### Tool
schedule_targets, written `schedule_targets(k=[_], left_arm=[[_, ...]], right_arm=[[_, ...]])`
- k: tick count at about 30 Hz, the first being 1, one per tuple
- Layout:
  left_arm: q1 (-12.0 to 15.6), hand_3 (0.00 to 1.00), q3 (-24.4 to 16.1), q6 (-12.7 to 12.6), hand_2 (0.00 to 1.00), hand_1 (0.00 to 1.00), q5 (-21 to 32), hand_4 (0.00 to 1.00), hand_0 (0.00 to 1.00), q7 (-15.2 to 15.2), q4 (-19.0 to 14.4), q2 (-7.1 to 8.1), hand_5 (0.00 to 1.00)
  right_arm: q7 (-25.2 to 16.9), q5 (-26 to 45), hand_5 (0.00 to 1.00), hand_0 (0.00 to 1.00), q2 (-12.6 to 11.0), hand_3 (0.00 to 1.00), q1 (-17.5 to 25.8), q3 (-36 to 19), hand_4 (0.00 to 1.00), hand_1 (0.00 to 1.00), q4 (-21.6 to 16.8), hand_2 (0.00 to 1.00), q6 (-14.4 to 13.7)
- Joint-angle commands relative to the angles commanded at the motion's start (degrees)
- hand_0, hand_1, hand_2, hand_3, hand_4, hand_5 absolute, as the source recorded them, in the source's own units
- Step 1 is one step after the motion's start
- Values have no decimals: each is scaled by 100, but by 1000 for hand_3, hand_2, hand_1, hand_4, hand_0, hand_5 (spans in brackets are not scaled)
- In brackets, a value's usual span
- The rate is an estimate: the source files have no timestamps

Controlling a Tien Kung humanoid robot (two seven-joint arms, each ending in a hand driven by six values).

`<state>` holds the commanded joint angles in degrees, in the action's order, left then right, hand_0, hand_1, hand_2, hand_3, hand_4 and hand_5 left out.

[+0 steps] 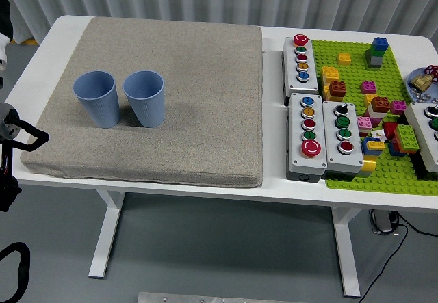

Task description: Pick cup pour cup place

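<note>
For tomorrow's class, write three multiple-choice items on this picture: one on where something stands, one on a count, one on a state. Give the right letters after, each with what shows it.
1. Where do the two blue cups stand?
A. on the green baseplate
B. on the grey mat
C. on the floor

2. How many buttons has the button box at the mat's near right corner?
A. two
B. nine
C. five

3. How do the cups stand?
A. upright, mouths up, side by side
B. tipped on their sides
C. stacked one in the other

Answers:
1 B, both cups rest on the left part of the grey mat.
2 C, five coloured buttons sit in a row, the nearest a large red one.
3 A, both open rims face up, with a narrow gap between them.
</note>
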<state>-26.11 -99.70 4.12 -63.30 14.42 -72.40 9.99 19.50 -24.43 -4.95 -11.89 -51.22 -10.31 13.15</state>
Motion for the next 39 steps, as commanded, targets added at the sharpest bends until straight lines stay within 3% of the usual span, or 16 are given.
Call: schedule_targets(k=[25, 26, 39], left_arm=[[90, 998, -38, 19, 998, 998, -138, 841, 998, -11, -181, -31, 998], [90, 998, -47, 24, 998, 998, -138, 963, 998, 0, -179, -29, 998], [147, 998, -79, -94, 998, 953, -142, 964, 964, 16, -163, -43, 998]], right_arm=[[-14, 56, 262, 748, -21, 608, -28, 5, 108, 701, 0, 752, -6], [-17, 64, 261, 748, -21, 608, -28, 9, 109, 701, 0, 752, -7], [-17, 71, 263, 748, -8, 608, -12, 8, 109, 701, 0, 752, -10]])
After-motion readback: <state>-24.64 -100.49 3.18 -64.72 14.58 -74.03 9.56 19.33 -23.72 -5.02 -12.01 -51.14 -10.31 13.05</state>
